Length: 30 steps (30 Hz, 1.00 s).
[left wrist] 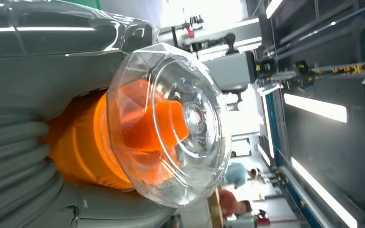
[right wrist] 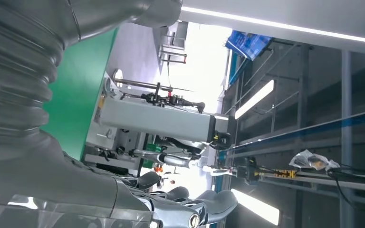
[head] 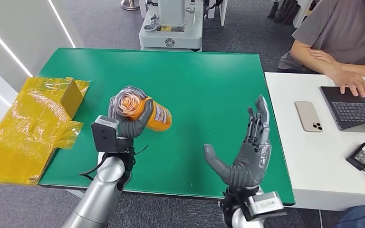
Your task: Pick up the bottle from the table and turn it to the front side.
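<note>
Orange bottle (head: 147,114): gripped by the left robot hand (head: 126,121), lifted above the green bench (head: 209,80), clear cap end tilted toward the camera, presumably for turning. Right robot hand (head: 247,152): held open and empty nearby, likely readied to assist.

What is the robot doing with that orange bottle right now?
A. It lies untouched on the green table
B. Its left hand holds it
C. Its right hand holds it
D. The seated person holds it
B: the left hand grips the orange bottle, while the right hand is spread open, holding nothing.
</note>
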### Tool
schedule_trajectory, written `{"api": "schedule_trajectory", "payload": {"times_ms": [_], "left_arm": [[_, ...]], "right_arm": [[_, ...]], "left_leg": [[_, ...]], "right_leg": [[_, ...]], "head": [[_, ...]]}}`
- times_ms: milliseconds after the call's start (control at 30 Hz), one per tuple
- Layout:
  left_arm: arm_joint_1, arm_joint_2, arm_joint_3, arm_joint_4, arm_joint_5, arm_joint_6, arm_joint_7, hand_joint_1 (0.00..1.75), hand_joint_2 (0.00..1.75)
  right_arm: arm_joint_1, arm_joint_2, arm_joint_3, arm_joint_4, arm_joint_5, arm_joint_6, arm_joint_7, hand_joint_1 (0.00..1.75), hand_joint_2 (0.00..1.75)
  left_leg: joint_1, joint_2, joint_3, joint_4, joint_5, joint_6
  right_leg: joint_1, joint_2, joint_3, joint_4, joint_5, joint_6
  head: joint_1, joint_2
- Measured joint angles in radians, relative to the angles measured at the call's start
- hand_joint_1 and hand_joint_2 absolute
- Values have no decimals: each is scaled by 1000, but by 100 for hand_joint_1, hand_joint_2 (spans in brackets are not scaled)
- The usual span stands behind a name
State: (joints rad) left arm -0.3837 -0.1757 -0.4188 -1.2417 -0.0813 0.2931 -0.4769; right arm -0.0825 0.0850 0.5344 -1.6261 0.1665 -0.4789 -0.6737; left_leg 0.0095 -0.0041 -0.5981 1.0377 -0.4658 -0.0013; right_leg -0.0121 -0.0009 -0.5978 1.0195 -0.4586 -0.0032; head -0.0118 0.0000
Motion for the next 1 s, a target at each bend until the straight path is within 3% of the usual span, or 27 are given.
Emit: {"api": "schedule_trajectory", "payload": {"times_ms": [233,700,867,1000], "left_arm": [[23,57,74,-83,-139,116,26,175,175],[45,104,130,-144,-207,145,48,175,175],[39,166,142,-163,-477,229,153,175,175],[17,240,159,-167,-757,217,268,175,175]], "right_arm": [[46,-4,-4,-29,16,-19,3,0,175],[61,-4,-8,-38,17,-18,7,0,175],[68,-4,-8,-39,26,-4,18,0,175],[78,-4,-8,-42,33,20,33,0,175]], "left_leg": [[0,0,0,0,0,0],[0,0,0,0,0,0],[0,1,1,0,0,0],[1,1,1,-1,1,-1]], "right_leg": [[0,0,0,0,0,0],[0,0,0,0,0,0],[0,1,0,0,0,-1],[1,0,0,1,0,-1]], "head": [[0,0],[0,0],[0,0],[0,0]]}}
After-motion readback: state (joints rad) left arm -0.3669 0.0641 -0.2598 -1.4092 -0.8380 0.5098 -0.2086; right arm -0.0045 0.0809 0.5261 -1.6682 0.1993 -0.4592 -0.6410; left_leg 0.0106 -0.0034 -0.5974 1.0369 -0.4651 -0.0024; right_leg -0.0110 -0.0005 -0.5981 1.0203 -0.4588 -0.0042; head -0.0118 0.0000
